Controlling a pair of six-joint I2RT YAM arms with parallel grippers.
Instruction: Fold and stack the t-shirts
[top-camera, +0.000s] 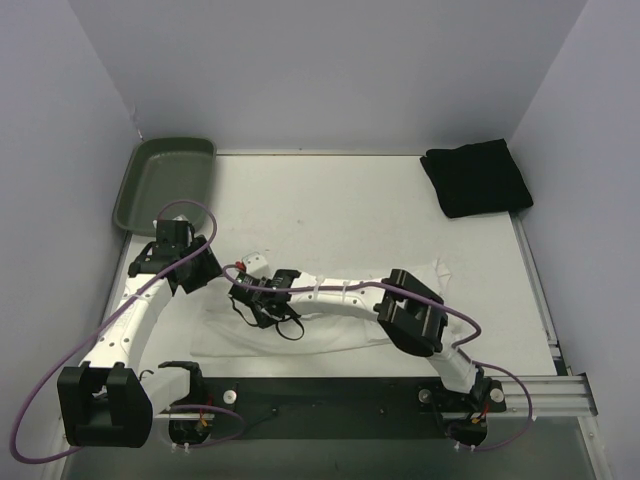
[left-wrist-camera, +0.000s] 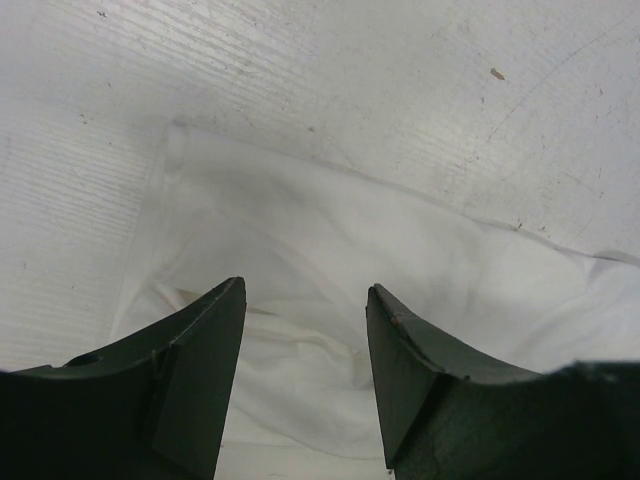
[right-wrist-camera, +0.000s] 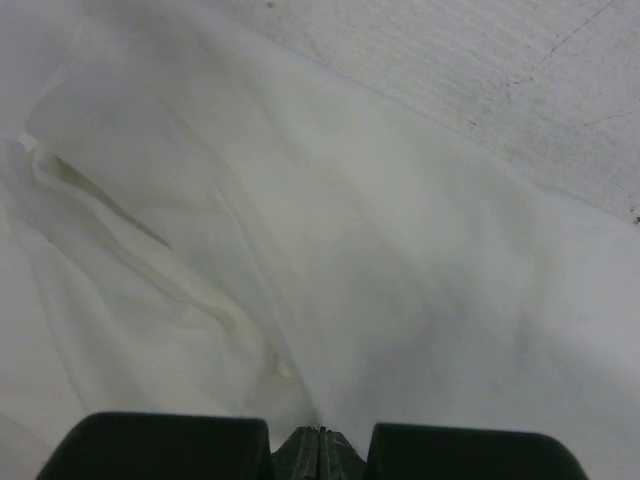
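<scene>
near table edge, centre: white t-shirt (top-camera: 220, 335) lies unfolded. black t-shirt (top-camera: 477, 178) sits folded at far right corner, prob. the stack spot. your left gripper (left-wrist-camera: 305, 292) hangs w/ jaws apart over the white one's edge, ready to pinch. right gripper (right-wrist-camera: 320, 437) closed tight at cloth; can't tell if it holds any.

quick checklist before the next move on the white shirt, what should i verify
1. Left pincer open above the white t-shirt edge: ok.
2. Right pincer shut: ok.
3. Right pincer actually pinching cloth: cannot tell.
4. White t-shirt folded neatly: not ok, rumpled.
5. Black t-shirt folded, at the far right corner: ok.
6. Shirts stacked: not ok, they lie apart.
</scene>
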